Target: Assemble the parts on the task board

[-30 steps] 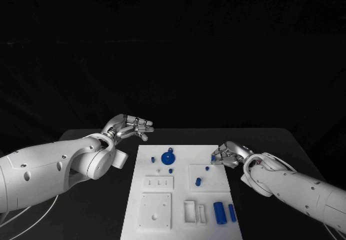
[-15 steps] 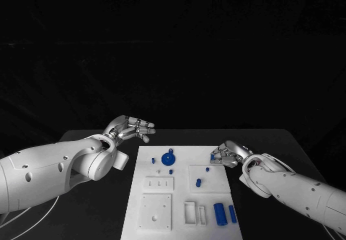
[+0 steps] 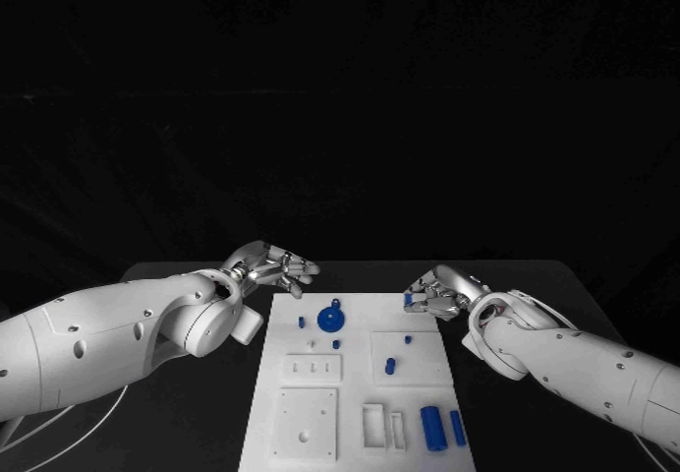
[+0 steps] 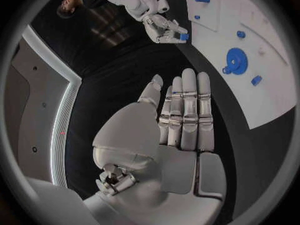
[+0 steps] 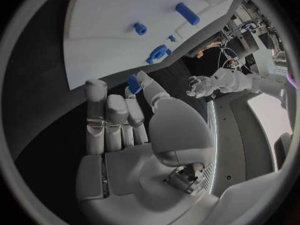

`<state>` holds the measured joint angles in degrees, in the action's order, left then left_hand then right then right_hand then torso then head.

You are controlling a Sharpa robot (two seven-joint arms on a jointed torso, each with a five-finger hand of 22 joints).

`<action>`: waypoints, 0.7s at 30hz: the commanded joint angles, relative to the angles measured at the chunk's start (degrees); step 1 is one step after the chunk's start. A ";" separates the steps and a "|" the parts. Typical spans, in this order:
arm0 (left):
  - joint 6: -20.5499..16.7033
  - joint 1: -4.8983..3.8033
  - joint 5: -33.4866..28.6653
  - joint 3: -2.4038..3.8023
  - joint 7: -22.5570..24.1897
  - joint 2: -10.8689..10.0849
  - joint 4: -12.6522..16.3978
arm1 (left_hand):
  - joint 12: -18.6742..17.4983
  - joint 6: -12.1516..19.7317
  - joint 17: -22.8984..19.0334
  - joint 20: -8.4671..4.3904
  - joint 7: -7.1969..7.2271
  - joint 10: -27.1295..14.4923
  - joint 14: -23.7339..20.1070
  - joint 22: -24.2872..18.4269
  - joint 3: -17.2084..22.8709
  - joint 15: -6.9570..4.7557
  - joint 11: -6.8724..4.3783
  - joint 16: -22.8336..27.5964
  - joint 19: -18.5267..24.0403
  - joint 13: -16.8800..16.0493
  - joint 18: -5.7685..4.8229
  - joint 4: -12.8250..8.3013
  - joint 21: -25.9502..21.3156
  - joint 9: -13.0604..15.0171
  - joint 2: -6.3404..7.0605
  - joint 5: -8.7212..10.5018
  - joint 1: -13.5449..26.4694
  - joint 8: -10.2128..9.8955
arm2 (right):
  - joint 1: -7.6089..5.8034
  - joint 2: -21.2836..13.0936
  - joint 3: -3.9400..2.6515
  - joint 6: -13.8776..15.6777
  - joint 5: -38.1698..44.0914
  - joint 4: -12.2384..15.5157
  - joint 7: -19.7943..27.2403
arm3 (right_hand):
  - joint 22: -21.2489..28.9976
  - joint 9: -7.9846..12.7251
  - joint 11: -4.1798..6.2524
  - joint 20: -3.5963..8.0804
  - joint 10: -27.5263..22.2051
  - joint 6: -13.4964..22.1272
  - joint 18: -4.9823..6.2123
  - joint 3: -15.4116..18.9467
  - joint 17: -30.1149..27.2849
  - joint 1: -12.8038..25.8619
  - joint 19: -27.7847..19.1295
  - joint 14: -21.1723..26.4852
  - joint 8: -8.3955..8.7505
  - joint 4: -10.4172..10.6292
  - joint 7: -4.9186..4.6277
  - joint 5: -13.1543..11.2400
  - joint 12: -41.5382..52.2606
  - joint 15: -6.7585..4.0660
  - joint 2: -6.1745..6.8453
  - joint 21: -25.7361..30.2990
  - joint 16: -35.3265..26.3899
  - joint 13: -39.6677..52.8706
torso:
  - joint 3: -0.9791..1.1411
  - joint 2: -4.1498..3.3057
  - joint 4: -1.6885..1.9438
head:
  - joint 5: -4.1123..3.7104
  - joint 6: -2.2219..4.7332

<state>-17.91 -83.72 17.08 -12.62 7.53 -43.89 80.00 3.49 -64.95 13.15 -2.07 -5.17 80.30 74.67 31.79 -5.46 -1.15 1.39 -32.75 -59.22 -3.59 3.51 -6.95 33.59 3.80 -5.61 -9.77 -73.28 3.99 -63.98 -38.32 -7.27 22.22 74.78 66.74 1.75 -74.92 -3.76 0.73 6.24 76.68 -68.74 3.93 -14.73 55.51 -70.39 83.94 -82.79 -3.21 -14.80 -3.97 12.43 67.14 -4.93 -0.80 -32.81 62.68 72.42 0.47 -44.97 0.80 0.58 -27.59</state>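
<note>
Left hand [image 3: 272, 267] hangs over the black table [image 3: 170, 393] just off the far left corner of the board [image 3: 355, 393], holding nothing; in its wrist view the fingers [image 4: 187, 110] lie straight and side by side, thumb a bit apart.

On the board, going left to right: a small blue peg [image 3: 301, 320] near the far left, then the round blue disc [image 3: 332, 317] with a little loop on its far side, and another tiny peg [image 3: 334, 344] just in front of it. Below those sits a small white plate with slots [image 3: 311, 367], and a bigger square plate [image 3: 307, 421] nearer the robot. Middle right there's a raised white square [image 3: 404, 356] with 2 blue bits on it, a short one [image 3: 408, 339] and a longer one [image 3: 390, 366]. At the near edge, an open white tray [image 3: 382, 427], then 2 blue cylinders lying side by side, a thick one [image 3: 432, 428] and a thin one [image 3: 458, 427].

Right hand [image 3: 436, 293] is over the board's far right corner, pinching a small blue part [image 5: 134, 83] between thumb and fingertip, other fingers loosely curled next to it
</note>
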 commanded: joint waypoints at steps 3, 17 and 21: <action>5.06 -0.33 5.73 0.22 -11.22 1.76 -0.90 | 0.27 0.52 1.76 -0.53 0.27 2.74 1.27 -0.12 -1.05 -0.50 -0.57 -2.12 -1.53 -0.25 -1.37 3.53 -0.08 -0.01 0.56 3.57 0.90 -0.24 | -1.08 0.32 -0.01 -3.16 3.50 2.36 -4.05 | -2.78 -0.09 0.41 0.25 -0.04 -0.40 0.05 -0.73 0.15 0.42 2.91 -0.04 -0.39 0.21 0.17 -0.19 0.14 -0.35 0.26 -0.42 0.09 0.14 | 0.09 0.62 -0.24 | 0.48 0.22; 7.48 -0.64 9.73 0.12 -20.05 6.74 -4.07 | 5.83 0.58 8.14 -2.43 0.64 6.11 0.44 5.14 0.07 -2.23 -2.01 -13.42 -1.92 -3.12 -1.74 11.50 5.84 0.01 3.54 5.21 2.12 -0.24 | -2.02 3.18 0.02 -3.92 6.72 6.45 -8.81 | -2.69 -0.08 0.40 0.23 -0.06 -0.20 0.11 -2.48 0.13 0.44 2.92 -0.04 -0.39 1.14 0.11 -0.16 -0.02 -0.34 1.09 -0.55 -0.05 0.11 | 0.10 1.62 -0.87 | 1.04 0.13; 7.35 -0.64 10.30 0.06 -20.93 7.46 -4.41 | 5.38 0.47 7.81 -2.29 0.65 6.07 0.20 5.35 0.30 -2.11 -1.87 -13.27 -1.61 -3.04 -1.69 12.31 5.85 0.02 3.91 5.58 3.09 -0.22 | -2.04 4.02 0.08 -3.94 7.40 7.22 -9.72 | -2.67 -0.08 0.41 0.26 -0.05 -0.18 0.12 -2.79 0.14 0.53 2.93 -0.06 -0.39 1.32 0.10 -0.07 -0.01 -0.36 1.32 -0.58 -0.06 0.13 | 0.06 1.66 -0.74 | 1.08 -0.14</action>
<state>-11.83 -84.27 25.56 -12.57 -10.94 -36.62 75.63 9.09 -64.42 21.08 -4.41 -4.65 83.84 75.14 37.07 -5.07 -3.27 -0.21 -45.88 -61.30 -6.66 2.61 5.12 39.14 3.79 -1.59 -4.36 -70.52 3.99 -66.01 -34.48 -7.19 19.30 80.08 73.67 -5.82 -74.91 -3.77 0.72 6.24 76.68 -68.64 3.93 -17.21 55.64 -69.97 83.94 -82.79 -3.42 -13.41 -3.86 12.41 67.14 -4.91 0.04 -33.03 62.68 72.50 0.56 -43.41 0.01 1.65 -27.58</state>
